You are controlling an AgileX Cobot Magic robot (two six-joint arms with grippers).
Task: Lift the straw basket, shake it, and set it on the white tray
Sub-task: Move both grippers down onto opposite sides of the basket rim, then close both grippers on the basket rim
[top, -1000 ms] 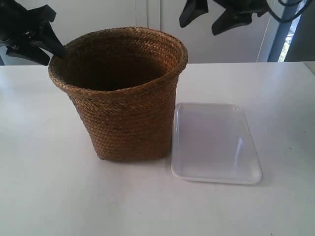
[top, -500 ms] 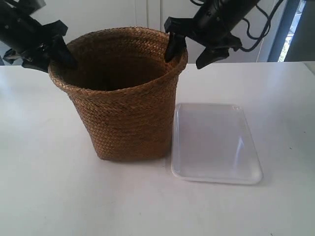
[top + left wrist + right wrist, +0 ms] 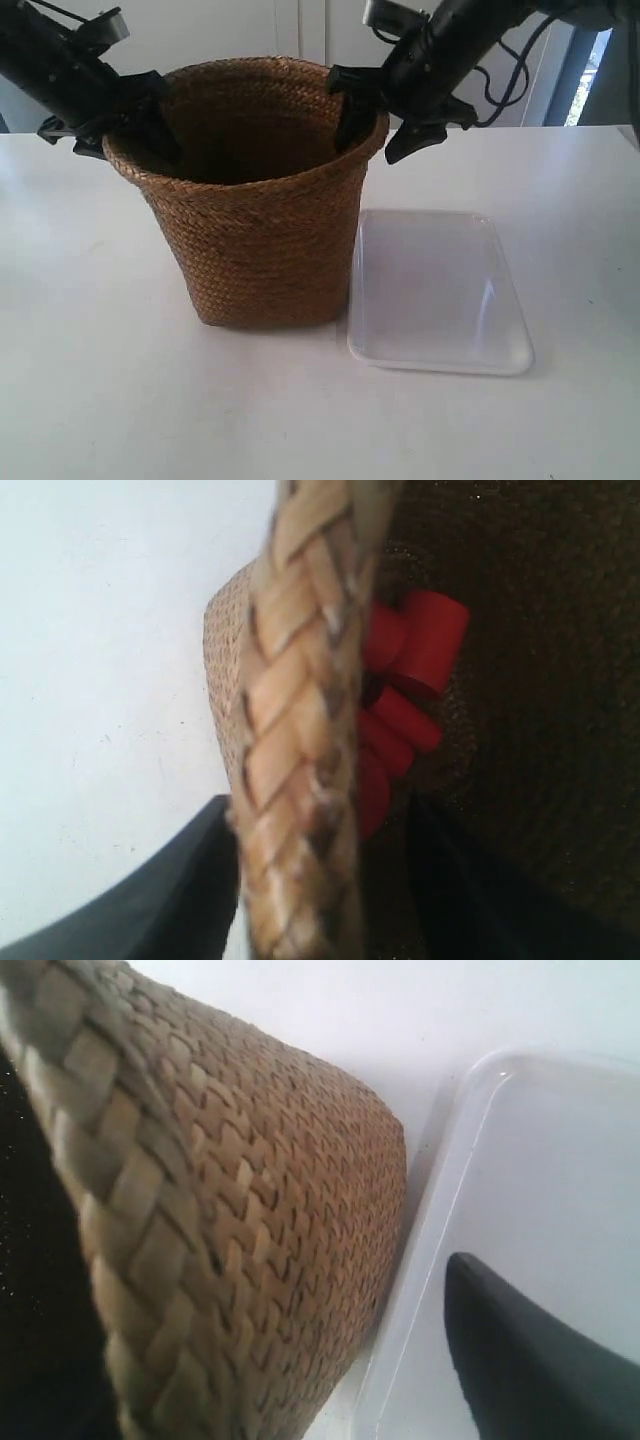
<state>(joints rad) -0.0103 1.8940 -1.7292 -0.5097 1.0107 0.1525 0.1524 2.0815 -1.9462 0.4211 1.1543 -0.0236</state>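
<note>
The straw basket (image 3: 260,240) stands upright on the white table, its base right beside the white tray (image 3: 440,290). My left gripper (image 3: 130,148) is open and straddles the basket's rim (image 3: 300,710), one dark finger (image 3: 180,890) outside and one inside. My right gripper (image 3: 370,148) is open astride the rim on the tray side. Its outer finger (image 3: 530,1360) hangs over the tray (image 3: 540,1180), clear of the basket wall (image 3: 250,1190); its inner finger is lost in the dark inside. Red plastic pieces (image 3: 410,680) lie inside the basket.
The white table (image 3: 100,380) stretches around the basket and the tray. A white wall and a window frame (image 3: 570,70) stand behind the table's far edge. Black cables (image 3: 510,70) trail from the right arm.
Both grippers came down onto the basket's rim: the right one dropped from the top of the view, the left one moved inward. The basket and the tray have not moved.
</note>
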